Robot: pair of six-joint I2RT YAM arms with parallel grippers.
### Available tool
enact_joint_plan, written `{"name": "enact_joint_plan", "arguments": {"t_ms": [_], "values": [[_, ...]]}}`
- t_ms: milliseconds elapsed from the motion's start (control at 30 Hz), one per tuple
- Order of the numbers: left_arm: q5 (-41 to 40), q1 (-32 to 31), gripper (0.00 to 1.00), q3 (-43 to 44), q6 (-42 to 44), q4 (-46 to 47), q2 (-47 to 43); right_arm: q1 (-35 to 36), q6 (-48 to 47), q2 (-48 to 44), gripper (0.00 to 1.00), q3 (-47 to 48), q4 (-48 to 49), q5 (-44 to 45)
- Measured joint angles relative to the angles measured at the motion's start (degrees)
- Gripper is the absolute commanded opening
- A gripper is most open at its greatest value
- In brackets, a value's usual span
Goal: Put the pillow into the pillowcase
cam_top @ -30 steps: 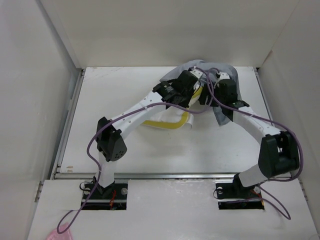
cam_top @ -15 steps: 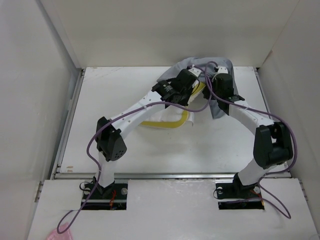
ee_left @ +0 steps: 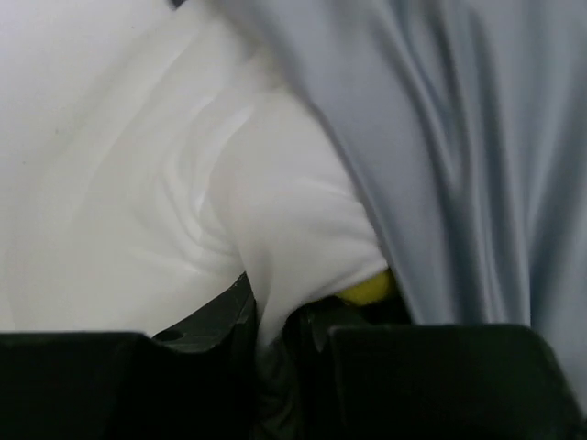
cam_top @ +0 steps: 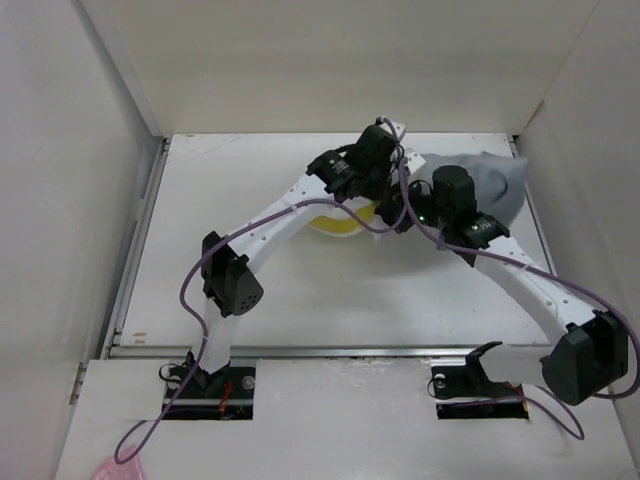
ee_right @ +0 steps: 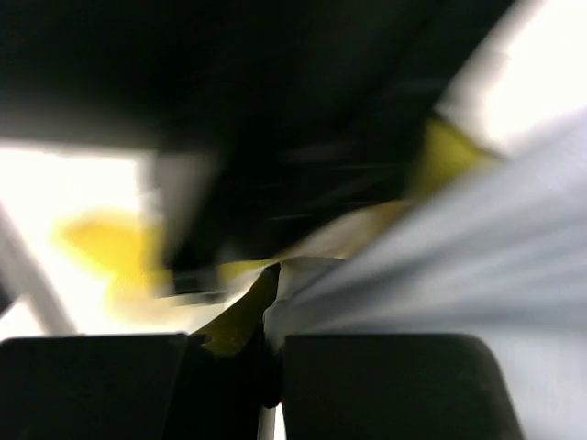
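The white pillow (cam_top: 338, 222) with its yellow band shows only as a small patch under the left arm at the back of the table. In the left wrist view the pillow (ee_left: 183, 183) fills the left half, and my left gripper (ee_left: 271, 339) is shut on a fold of its white fabric. The grey pillowcase (ee_left: 459, 156) hangs over it on the right. From above, the left gripper (cam_top: 388, 150) sits at the pillowcase's (cam_top: 485, 180) left end. My right gripper (cam_top: 405, 210) is just in front of it. In the blurred right wrist view the right gripper (ee_right: 273, 348) is shut on the pillowcase (ee_right: 477, 238) edge.
White walls enclose the white table (cam_top: 250, 280) on the left, back and right. The right arm's elbow (cam_top: 588, 362) juts out near the front right corner. Purple cables (cam_top: 190, 290) loop off both arms. A pink scrap (cam_top: 108, 468) lies at the bottom left.
The right gripper has shut on the pillowcase and its arm has swung out to the right, stretching the grey cloth rightwards. Less of the pillow shows. The left gripper has lifted slightly towards the back.
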Motion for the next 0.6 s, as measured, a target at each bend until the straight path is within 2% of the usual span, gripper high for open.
{"name": "enact_joint_plan", "arguments": {"t_ms": [167,200,333,400,467,600], "values": [[0.09,0.11,0.00,0.39,-0.90,-1.27,0.22,2.16,-4.35,1.31,0.01,0.11,-4.13,-7.65],[0.15,0.20,0.00,0.39,-0.96,-1.31,0.24,2.05,-4.52,1.44,0.23,0.44,-4.85,-7.80],[1.27,0.22,0.00,-2.12,-1.77,2.03,-0.22,1.42,-4.46,1.42,0.75,0.81,-6.93,-11.32],[2.16,0.13,0.00,-5.07,-2.36,4.76,-0.98,1.14,-4.42,1.09,0.85,0.81,-9.07,-12.63],[2.58,0.13,0.00,-9.46,-2.86,7.74,-2.69,1.05,-4.39,0.11,0.99,0.72,-11.54,-12.98],[2.45,-0.07,0.00,-17.05,-3.26,10.78,-5.95,1.07,-4.26,-4.22,0.99,0.52,-15.89,-13.18]]}}
